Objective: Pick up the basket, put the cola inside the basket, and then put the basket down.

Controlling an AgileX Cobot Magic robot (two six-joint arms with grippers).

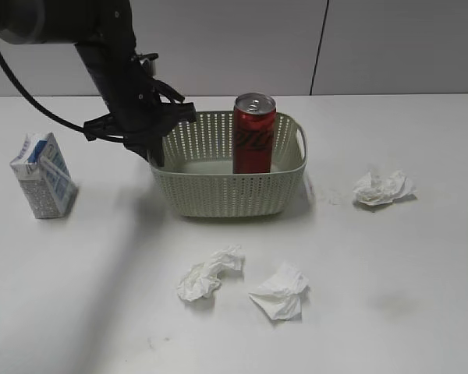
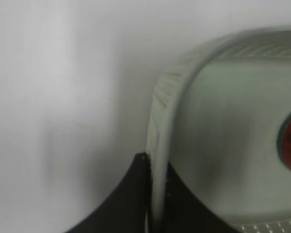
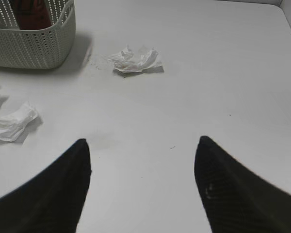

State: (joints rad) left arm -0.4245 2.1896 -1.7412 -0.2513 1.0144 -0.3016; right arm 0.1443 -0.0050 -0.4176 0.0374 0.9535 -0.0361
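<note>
The basket [image 1: 230, 183] is gripped at its left rim by the closed left claw [image 1: 157, 148], so it can be set on the worktop [image 1: 374, 296]. The cola [image 1: 254, 134] stands upright inside; the right claw [image 3: 143, 187] is held wide open, empty, well apart

I am viewing the exterior camera looking down at a slant across the table [image 1: 390, 312] toward the rear wall. The left wrist camera is sitting very close against the basket [image 2: 160, 145] rim, blurring it. The right wrist camera is looking obliquely over open tabletop from farther off. All three views are sharing the basket; the exterior and right wrist views are also sharing a crumpled tissue [image 3: 135, 60].
</note>
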